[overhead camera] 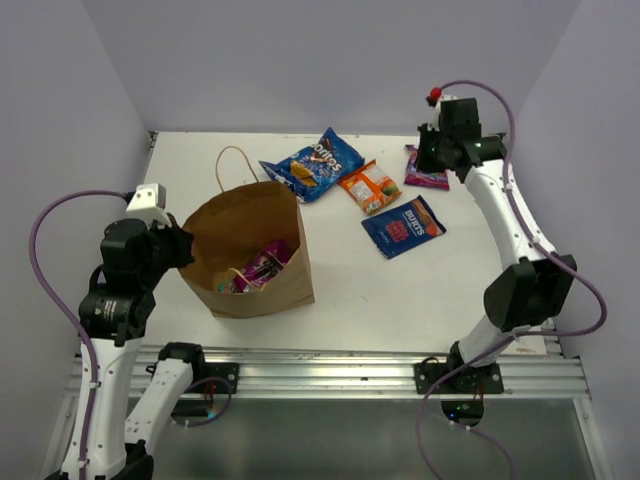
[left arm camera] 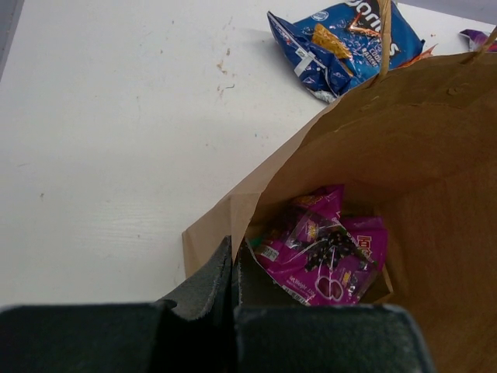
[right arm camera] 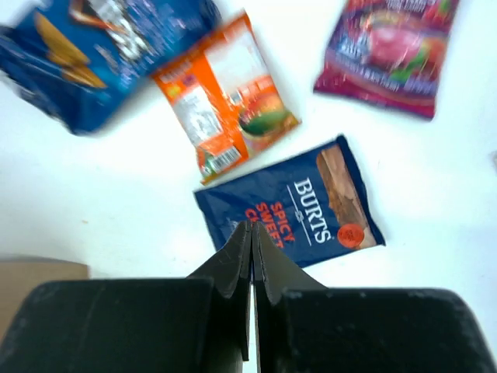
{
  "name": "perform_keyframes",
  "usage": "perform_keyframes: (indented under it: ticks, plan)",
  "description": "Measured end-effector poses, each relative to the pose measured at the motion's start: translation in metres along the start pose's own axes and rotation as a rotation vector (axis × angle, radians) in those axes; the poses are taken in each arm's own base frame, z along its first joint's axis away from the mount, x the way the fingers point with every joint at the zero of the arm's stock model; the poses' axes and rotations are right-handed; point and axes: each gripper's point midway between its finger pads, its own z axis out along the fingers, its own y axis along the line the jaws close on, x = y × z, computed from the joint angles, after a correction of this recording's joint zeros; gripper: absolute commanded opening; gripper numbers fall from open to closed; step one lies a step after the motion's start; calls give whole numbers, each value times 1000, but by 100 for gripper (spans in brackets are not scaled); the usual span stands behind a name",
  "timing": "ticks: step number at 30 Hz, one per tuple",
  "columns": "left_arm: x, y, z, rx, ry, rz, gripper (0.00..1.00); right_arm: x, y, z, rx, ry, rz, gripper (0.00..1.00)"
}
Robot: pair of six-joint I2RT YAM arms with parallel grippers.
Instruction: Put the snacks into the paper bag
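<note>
While the left gripper [left arm camera: 233,260] pinches shut on the left rim of the paper bag [overhead camera: 285,280], centre left in the overhead view, with a purple packet [overhead camera: 265,265] lying inside, the right gripper [right arm camera: 252,229] hangs closed and empty over the dark blue Burts packet [overhead camera: 403,226], right of centre; the pouch looks light, crinkly and slick, best nipped at a crimped edge; the orange packet [overhead camera: 369,187], blue Doritos bag [overhead camera: 315,165] and magenta packet [overhead camera: 425,170] crowd the white table [overhead camera: 350,290] above it.

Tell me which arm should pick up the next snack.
Right. The right fingers, shut and empty, point at the dark blue packet, the orange packet beside it. The left fingers pinch the rim of the paper bag, probably holding it open.
</note>
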Motion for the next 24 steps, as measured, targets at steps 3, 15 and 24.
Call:
perform_keyframes:
  ticks: [3, 15, 24]
  plan:
    - [0, 0, 0, 1, -1, 0, 0, -48, 24, -54, -46, -149, -27, 0]
    - [-2, -3, 6, 16, -12, -1, 0, -18, 24, 5, 19, -5, -17, 93]
    - [-1, -2, 3, 12, -16, -1, 0, 72, -56, 108, 194, 335, 21, 99]
